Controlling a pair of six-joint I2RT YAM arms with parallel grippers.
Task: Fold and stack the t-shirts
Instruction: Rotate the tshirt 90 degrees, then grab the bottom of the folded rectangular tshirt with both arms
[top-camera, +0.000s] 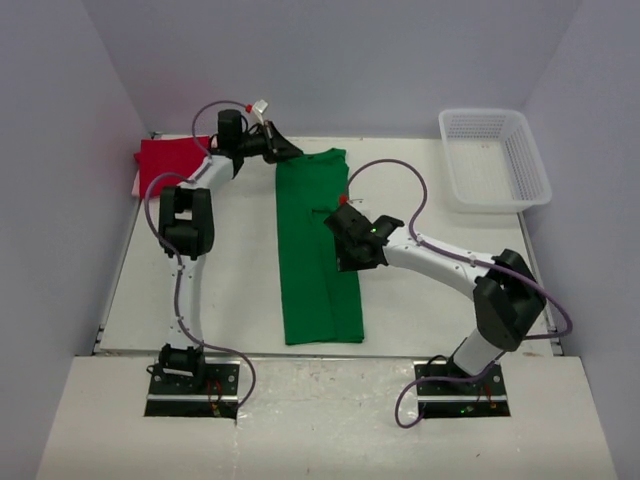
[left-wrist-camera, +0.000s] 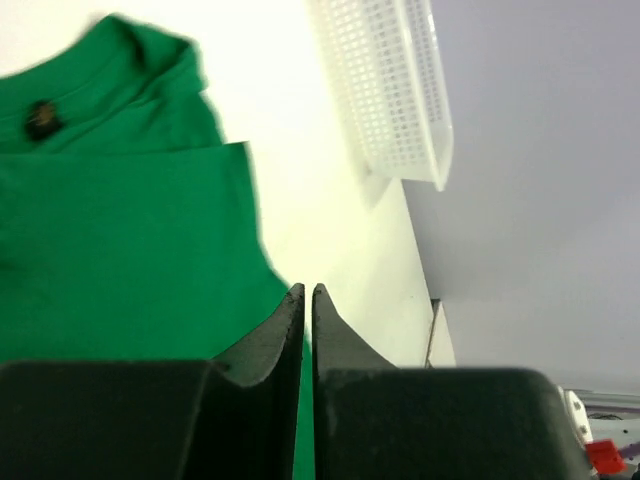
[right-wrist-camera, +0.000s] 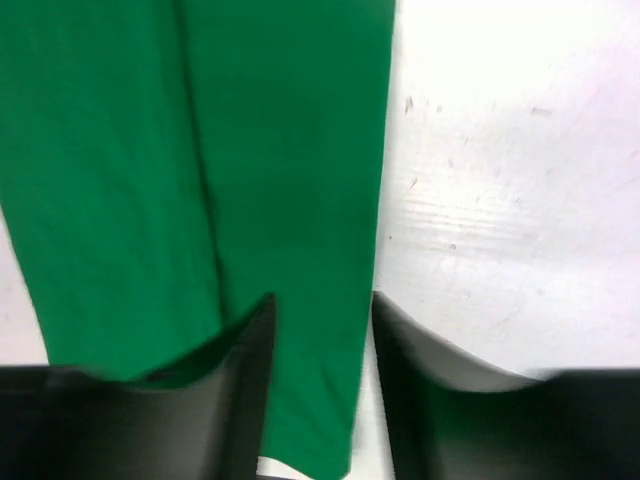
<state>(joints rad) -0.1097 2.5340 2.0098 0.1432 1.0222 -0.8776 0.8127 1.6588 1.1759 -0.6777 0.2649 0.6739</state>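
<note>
Evidently the green t-shirt (top-camera: 318, 270) already lies folded lengthwise as a long strip on the desk (top-camera: 225, 290), so the step in hand looks like the crosswise fold. The left pincer (left-wrist-camera: 306, 292) is closed to a hairline slit at the corner of the strip's neck end. A sliver of green shows in that slit, but I cannot tell whether cloth is pinched there. The right pincer (right-wrist-camera: 322, 300) stands open, its jaws straddling the strip's side edge, with cloth below and to one side of it and bare desk on the other. To fold well, I would have both pincers take matching corners of one end and catch every layer. They should lift only a little and lay that end squarely on the other, side edges lined up. Only the top view shows the whole strip. It also shows the red t-shirt (top-camera: 170, 158) beyond the left pincer, with an edge of the pink t-shirt (top-camera: 136, 186) under it, and the basket (top-camera: 495, 205) well past the right pincer. Only the wrist views show how the jaws stand.
</note>
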